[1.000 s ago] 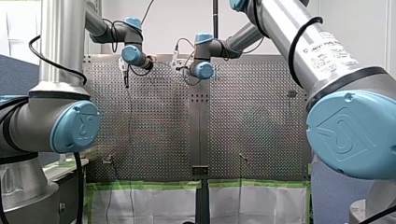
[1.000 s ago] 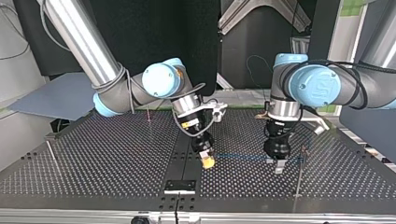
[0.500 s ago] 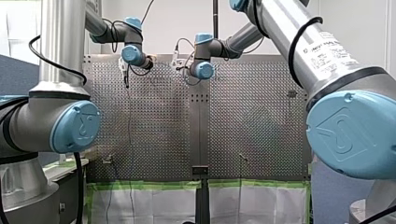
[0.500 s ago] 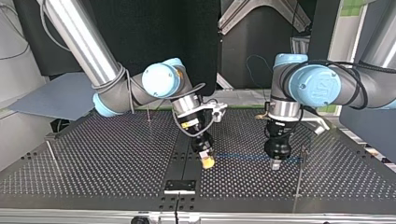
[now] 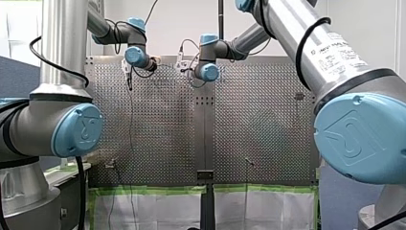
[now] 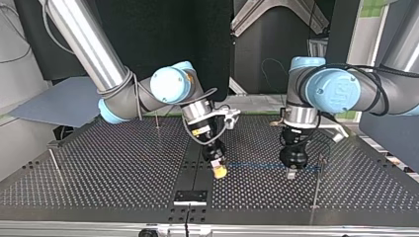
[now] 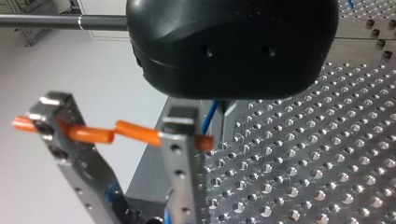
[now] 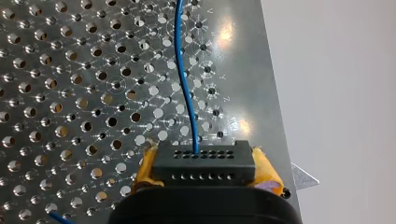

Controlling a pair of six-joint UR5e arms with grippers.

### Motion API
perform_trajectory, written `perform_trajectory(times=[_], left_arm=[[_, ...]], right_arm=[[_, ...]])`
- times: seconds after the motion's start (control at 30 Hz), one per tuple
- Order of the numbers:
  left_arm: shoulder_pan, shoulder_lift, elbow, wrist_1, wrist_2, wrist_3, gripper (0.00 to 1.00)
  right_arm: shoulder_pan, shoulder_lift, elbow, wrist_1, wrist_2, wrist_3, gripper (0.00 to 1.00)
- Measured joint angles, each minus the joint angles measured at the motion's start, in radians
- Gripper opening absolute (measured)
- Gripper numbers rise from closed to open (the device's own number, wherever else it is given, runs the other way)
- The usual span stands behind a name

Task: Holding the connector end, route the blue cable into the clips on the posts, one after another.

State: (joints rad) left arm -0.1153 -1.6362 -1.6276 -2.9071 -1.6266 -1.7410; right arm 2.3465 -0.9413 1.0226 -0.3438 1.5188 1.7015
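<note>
My right gripper [image 6: 219, 171] pinches the black connector [image 8: 203, 164] between its yellow pads [image 8: 267, 169], one pad on each short side of it. The blue cable [image 8: 186, 84] comes out of the connector's front face, from one of the small holes, and runs ahead of it over the perforated table [image 6: 123, 168] with a light bend.

In the top view the cable goes from the connector in an almost straight line, low above the table, toward my left gripper [image 6: 291, 172]. That gripper hangs well apart from the connector, on the same line as the cable, with its tips pointing down. In the left wrist view its metal fingers [image 7: 180, 158] stand apart, and two orange pieces [image 7: 135, 132], one on each finger, nearly meet in the gap between them. A short piece of the blue cable shows beyond one finger. I cannot tell if the fingers touch the cable.

A thin post [image 6: 317, 182] stands just beyond my left gripper, on the side away from the connector. The cable runs near the top of it.
</note>
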Motion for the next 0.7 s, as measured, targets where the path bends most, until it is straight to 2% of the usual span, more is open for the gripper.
perform_trajectory(times=[0.2, 0.37, 0.7], left_arm=[[-0.008, -0.005, 0.000, -0.005, -0.013, 0.000, 0.00], [-0.023, -0.034, 0.000, -0.021, -0.023, 0.013, 0.00], [-0.067, -0.079, -0.001, -0.042, -0.066, 0.029, 0.00]], right_arm=[[-0.006, 0.001, 0.000, 0.001, 0.000, 0.000, 0.00], [-0.012, 0.002, 0.007, 0.004, 0.000, -0.002, 0.00], [-0.031, 0.004, 0.067, 0.002, 0.003, -0.007, 0.00]])
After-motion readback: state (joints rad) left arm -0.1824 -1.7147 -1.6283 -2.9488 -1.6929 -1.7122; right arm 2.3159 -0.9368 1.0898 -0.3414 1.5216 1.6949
